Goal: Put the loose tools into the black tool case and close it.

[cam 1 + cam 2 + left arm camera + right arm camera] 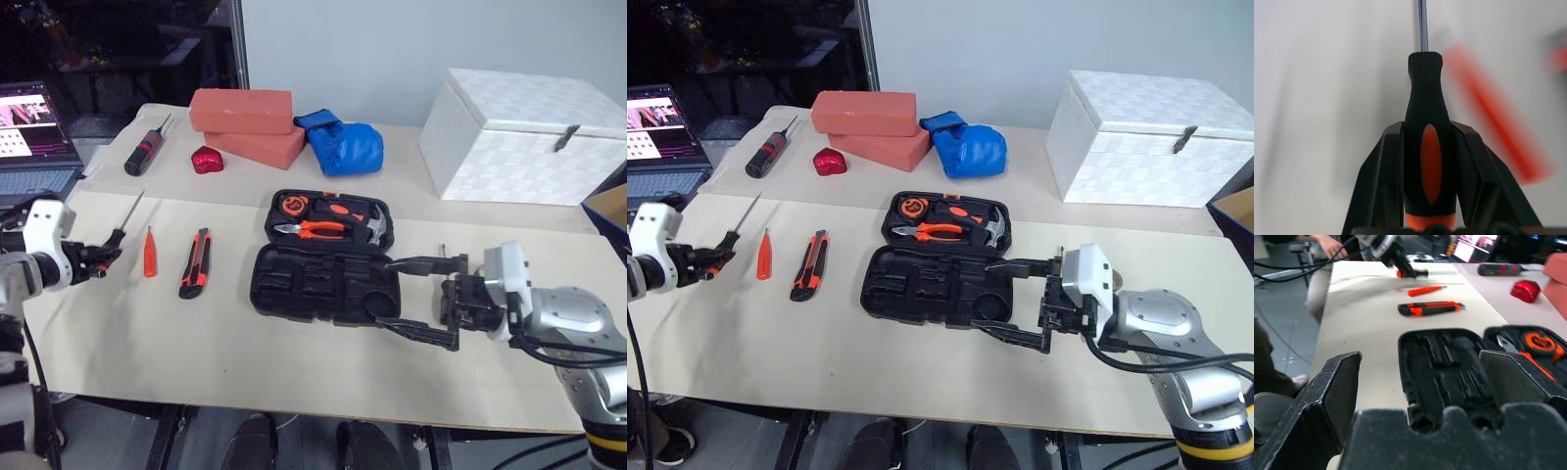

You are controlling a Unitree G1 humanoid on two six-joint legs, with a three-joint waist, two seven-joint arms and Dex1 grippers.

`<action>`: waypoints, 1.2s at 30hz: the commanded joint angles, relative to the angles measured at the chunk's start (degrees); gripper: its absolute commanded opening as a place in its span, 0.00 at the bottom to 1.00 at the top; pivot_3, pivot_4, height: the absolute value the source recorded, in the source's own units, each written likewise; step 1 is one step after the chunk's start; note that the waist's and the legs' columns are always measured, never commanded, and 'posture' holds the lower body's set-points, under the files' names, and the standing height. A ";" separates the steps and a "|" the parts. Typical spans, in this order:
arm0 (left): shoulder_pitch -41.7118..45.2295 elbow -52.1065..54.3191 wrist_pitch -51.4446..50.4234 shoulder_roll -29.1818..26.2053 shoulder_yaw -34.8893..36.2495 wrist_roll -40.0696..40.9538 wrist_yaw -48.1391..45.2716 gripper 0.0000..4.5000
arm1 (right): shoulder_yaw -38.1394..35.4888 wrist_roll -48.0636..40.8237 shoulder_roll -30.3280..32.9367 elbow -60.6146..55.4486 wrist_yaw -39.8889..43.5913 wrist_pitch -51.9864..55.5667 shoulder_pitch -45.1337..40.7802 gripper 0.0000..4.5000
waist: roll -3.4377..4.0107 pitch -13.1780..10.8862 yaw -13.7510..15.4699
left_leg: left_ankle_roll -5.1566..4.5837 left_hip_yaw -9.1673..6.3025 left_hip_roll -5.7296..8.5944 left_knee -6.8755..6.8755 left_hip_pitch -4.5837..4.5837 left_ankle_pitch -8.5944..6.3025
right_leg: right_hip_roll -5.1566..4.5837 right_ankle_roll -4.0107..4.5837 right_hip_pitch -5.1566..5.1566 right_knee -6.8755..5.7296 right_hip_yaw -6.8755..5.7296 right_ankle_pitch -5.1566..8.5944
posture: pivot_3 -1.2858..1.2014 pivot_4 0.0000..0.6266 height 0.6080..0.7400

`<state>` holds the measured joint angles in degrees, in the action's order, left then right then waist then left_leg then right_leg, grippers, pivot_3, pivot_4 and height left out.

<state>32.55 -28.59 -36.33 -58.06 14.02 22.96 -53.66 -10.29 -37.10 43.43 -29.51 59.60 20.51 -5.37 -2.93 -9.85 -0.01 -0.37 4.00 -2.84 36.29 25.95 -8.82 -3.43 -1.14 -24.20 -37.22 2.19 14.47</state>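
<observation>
Left pincer [101,257] at 9 o'clock just above the surface [118,343], fingers [1378,186] clamped on the black-orange handle of a slim screwdriver [125,221], shaft pointing toward 1 o'clock. Just right of it an all-orange screwdriver [149,253] lies flat. Next, the utility knife [194,262], black-orange, also flat, apart from both.

Centre: black tool case [323,284] lies open, near half with bare moulded slots, far half holding pliers [315,230], a tape measure [292,205] and a hammer [370,228].

Right pincer [409,296] at 3 o'clock, spread wide, nothing held, fingertips over the case's right edge, pointing at 9 o'clock.

Far side, 11 to 1 o'clock: laptop [34,147], thick black screwdriver [147,149], red heart lump [207,160], two bricks [245,122], blue glove [343,145], white box [529,137].
</observation>
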 commanded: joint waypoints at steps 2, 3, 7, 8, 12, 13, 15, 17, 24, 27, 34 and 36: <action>-2.38 23.15 4.81 -3.30 -8.72 -0.53 -12.65 0.19 | -9.83 -1.11 0.04 -4.41 -2.30 -1.43 8.43 1.00 | 0.03 0.03 0.58 | -0.01 0.01 0.03 0.00 -0.03 -0.01 | -0.02 0.00 0.06 0.01 0.01 0.00 | 0.52 0.24 1.00; -0.37 26.63 5.16 -1.86 -12.52 -1.45 -14.04 0.19 | -12.02 -0.85 -0.04 -4.97 -2.73 -1.55 10.84 1.00 | 0.10 0.07 0.88 | -0.01 0.02 0.03 0.00 -0.05 -0.01 | -0.03 -0.01 0.12 0.02 -0.01 0.00 | 0.52 0.24 1.00; 9.40 27.14 6.21 5.63 -23.92 -7.18 -15.85 0.19 | -18.77 -1.63 -0.07 -6.55 -3.57 -1.24 17.35 1.00 | 0.21 0.13 1.93 | -0.01 0.43 -0.04 0.21 -0.04 -0.01 | -0.01 -0.07 0.20 0.01 -0.08 0.03 | 0.52 0.24 1.00; 10.99 25.94 6.63 6.72 -25.40 -8.36 -16.24 0.19 | -19.40 -1.78 0.05 -6.86 -3.88 -1.01 17.97 1.00 | 0.21 0.13 1.95 | -0.10 0.42 -0.06 0.31 0.02 0.04 | 0.04 -0.06 0.21 0.00 -0.08 -0.01 | 0.52 0.24 1.00; 20.73 13.71 16.66 16.23 -35.48 -17.57 -17.97 0.19 | -24.22 -0.83 0.03 -7.21 -3.73 -1.80 22.14 1.00 | 0.22 0.14 0.74 | -0.21 0.38 -0.01 0.54 0.02 0.11 | 0.12 -0.30 0.24 0.00 0.05 -0.12 | 0.52 0.24 1.00; 22.41 10.53 19.90 17.68 -37.02 -19.76 -18.21 0.19 | -24.31 -0.41 0.16 -7.27 -3.96 -1.95 22.29 1.00 | 0.22 0.14 0.61 | -0.23 0.38 0.00 0.57 0.02 0.12 | 0.13 -0.37 0.25 0.01 0.07 -0.13 | 0.52 0.24 1.00; 26.12 3.19 24.31 21.18 -39.42 -23.70 -17.36 0.19 | -24.27 0.34 0.50 -7.28 -4.33 -1.84 22.48 1.00 | 0.22 0.14 0.25 | -0.26 0.40 0.02 0.63 0.02 0.13 | 0.12 -0.46 0.25 0.02 0.18 -0.17 | 0.52 0.24 1.00; 28.72 -2.94 29.14 23.53 -41.09 -26.76 -17.06 0.19 | -23.99 0.61 0.55 -7.32 -4.64 -1.81 22.29 1.00 | 0.22 0.14 -0.04 | -0.27 0.39 0.03 0.64 0.07 0.13 | 0.13 -0.48 0.19 0.02 0.21 -0.19 | 0.52 0.24 1.00; 33.73 -18.72 40.43 28.03 -43.41 -33.98 -16.66 0.19 | -24.27 1.20 0.44 -7.86 -5.51 -1.74 23.18 1.00 | 0.21 0.14 0.19 | -0.41 0.33 0.08 0.64 0.26 0.05 | 0.13 -0.46 0.10 0.03 0.21 -0.21 | 0.52 0.24 1.00; 34.51 -22.52 43.08 29.48 -43.42 -35.70 -16.13 0.19 | -24.08 0.94 0.52 -8.77 -6.50 -1.11 23.00 1.00 | 0.22 0.14 0.37 | -0.47 0.34 0.13 0.70 0.27 0.02 | 0.07 -0.50 0.13 0.05 0.21 -0.20 | 0.52 0.24 1.00; 35.58 -26.53 49.54 31.98 -42.63 -37.34 -16.24 0.19 | -22.77 0.48 1.11 -9.49 -7.90 -0.27 21.95 1.00 | 0.22 0.14 0.52 | -0.48 0.33 0.11 0.79 0.25 0.02 | 0.07 -0.56 0.17 0.04 0.20 -0.24 | 0.52 0.24 1.00; 35.89 -27.34 49.85 32.31 -42.25 -37.73 -16.30 0.19 | -22.58 0.38 1.46 -9.16 -7.86 -0.05 21.29 1.00 | 0.22 0.14 0.54 | -0.48 0.34 0.11 0.84 0.25 0.02 | 0.07 -0.56 0.18 0.04 0.20 -0.25 | 0.52 0.24 1.00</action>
<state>66.82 -55.39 12.46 -26.07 -28.56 -13.49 -69.64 -32.17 -35.73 43.84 -37.65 52.17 20.38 16.64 -2.71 -9.71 0.53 -0.85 4.33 -2.73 37.13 26.21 -8.81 -3.36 -1.71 -24.02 -37.18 2.39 14.21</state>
